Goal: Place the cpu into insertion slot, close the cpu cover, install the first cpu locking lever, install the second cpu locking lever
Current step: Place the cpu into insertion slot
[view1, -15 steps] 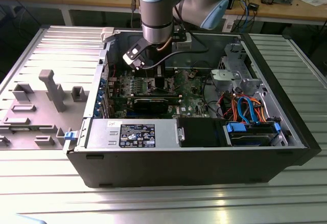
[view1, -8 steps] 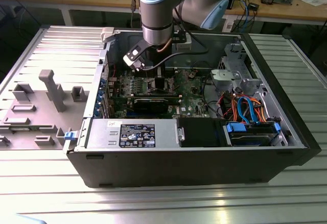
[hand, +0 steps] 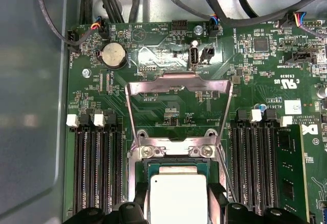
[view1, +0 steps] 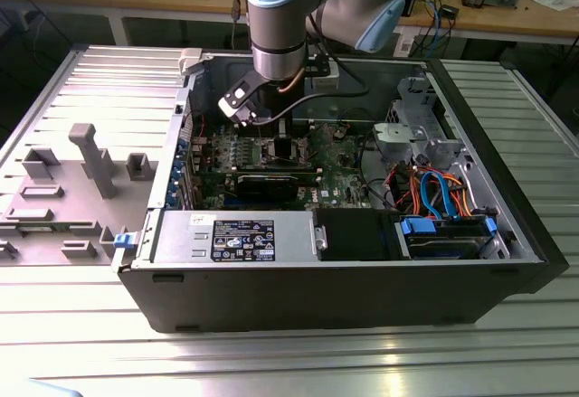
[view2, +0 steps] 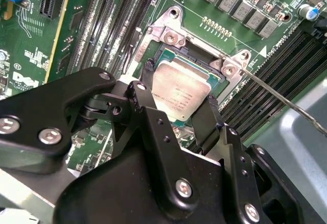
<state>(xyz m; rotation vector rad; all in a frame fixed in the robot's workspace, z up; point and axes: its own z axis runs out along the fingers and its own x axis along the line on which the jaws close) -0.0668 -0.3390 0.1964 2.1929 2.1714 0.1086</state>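
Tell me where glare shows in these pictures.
First wrist view: glare washes the cpu top nearly white. Second wrist view: the same top looks tan and evenly lit. Exterior view: pale sheen streaks the table in front of the case.

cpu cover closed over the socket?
No, the cpu cover stands swung open on its hinge, its window well clear of the exposed cpu.

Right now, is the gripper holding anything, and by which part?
The gripper holds the cpu by two opposite side edges, right over the insertion slot, with the cpu cover standing open.
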